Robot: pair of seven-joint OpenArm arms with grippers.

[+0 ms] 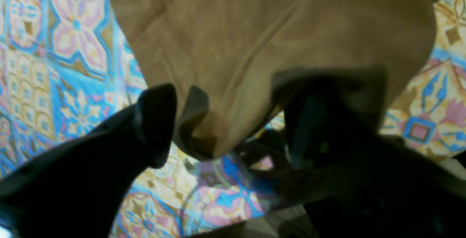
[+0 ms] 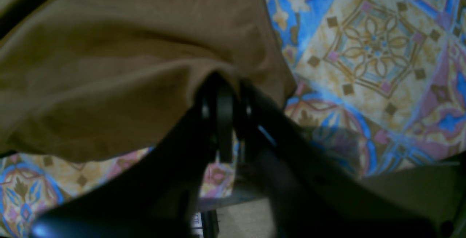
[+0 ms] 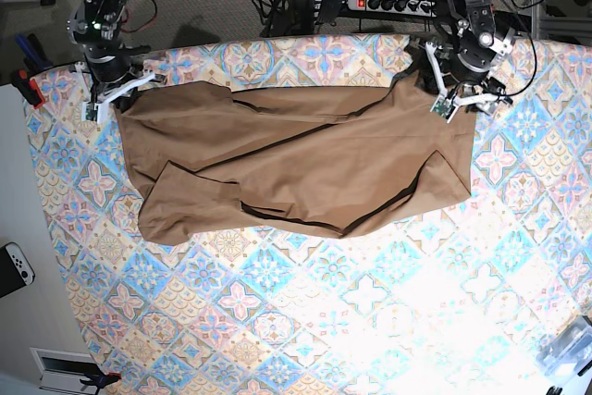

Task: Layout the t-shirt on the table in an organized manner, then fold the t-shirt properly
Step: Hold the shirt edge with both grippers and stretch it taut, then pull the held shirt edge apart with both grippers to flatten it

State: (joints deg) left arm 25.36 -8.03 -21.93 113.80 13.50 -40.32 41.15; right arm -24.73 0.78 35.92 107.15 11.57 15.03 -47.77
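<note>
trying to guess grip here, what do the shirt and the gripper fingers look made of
T-shirt: probably soft matte cotton or similar knit, since it drapes in loose folds.
Left gripper's fingers: perhaps rubber or plastic, matte black, too blurred to say.

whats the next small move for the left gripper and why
Probably ease the left gripper back off the t-shirt: its jaws stand wide apart with the cloth's near edge loose between them, and that edge still hangs above the patterned table.

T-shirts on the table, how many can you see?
1: the brown t-shirt, spread across the patterned table between the two arms. More cloth could be hidden underneath.
</note>
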